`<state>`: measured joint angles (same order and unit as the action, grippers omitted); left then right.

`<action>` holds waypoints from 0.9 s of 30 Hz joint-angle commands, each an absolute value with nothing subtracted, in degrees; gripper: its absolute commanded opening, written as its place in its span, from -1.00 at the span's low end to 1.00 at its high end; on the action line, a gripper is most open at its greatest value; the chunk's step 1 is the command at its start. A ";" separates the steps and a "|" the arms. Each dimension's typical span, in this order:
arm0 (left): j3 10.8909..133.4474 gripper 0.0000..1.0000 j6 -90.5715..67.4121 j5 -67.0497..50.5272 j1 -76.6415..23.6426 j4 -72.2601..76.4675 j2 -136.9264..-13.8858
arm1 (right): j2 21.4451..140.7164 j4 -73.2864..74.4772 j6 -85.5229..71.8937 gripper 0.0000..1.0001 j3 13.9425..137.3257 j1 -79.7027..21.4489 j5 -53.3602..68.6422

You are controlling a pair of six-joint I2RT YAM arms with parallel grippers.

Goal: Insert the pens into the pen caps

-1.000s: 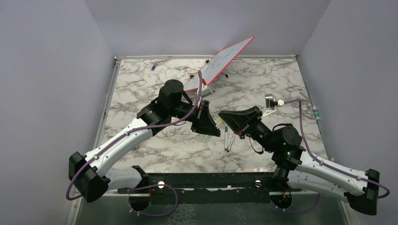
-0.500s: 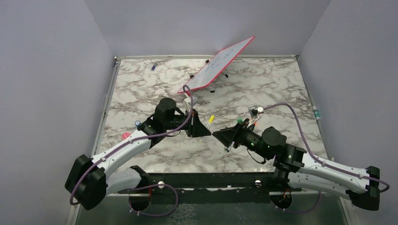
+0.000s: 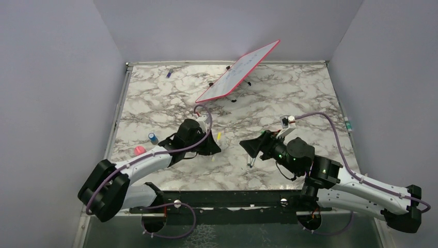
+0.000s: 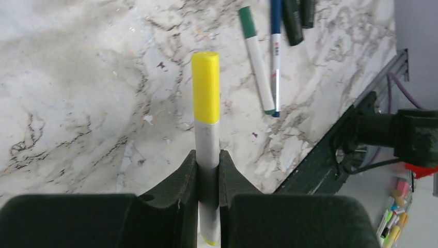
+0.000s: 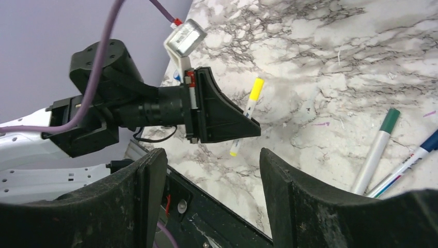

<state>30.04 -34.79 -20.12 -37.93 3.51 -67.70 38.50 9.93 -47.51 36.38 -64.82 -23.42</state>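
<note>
White-barrelled slim pen [image 4: 207, 135] with a yellow end [image 4: 205, 88] is clamped between the left fingers [image 4: 182, 178], over the marble desk [image 4: 77, 77]. The right fingers [image 5: 289, 201] stand wide apart, holding nothing. A green-ended pen [image 4: 257, 62] and a blue-ended pen [image 4: 276, 57] lie side by side on the desk.

My left arm reaches low toward the right, left gripper [image 4: 208, 161] pinched on a pen [image 4: 207, 135]. My right arm faces it, right gripper [image 5: 209, 173] spread wide, holding nothing.
</note>
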 commanded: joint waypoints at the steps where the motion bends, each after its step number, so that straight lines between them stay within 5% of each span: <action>1: 31.78 -0.74 -37.96 -16.12 -37.97 4.98 -74.44 | 38.02 13.67 -50.35 0.41 37.23 -65.04 -26.91; 17: 36.73 -0.05 -39.25 -7.64 -38.23 -2.31 -79.72 | 39.82 16.95 -49.41 0.41 38.80 -65.04 -28.85; 21: 39.89 0.41 -36.31 -1.82 -38.18 -8.54 -73.30 | 41.12 19.38 -47.80 0.47 41.40 -65.04 -30.44; 22: 41.17 0.52 -35.59 -0.66 -38.23 -10.16 -71.52 | 41.48 20.41 -47.47 0.51 42.14 -65.04 -31.40; 23: 41.89 0.89 -34.80 1.73 -38.19 -12.04 -69.58 | 41.84 21.28 -47.01 0.59 42.85 -65.04 -32.09; 27: 47.50 0.98 -31.92 8.86 -38.17 -20.73 -62.22 | 42.40 25.47 -45.34 0.99 46.42 -65.04 -36.03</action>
<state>41.65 -36.07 -1.58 -38.00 -11.51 -69.45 42.11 20.08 -47.88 42.22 -64.82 -29.61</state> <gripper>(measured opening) 0.982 0.933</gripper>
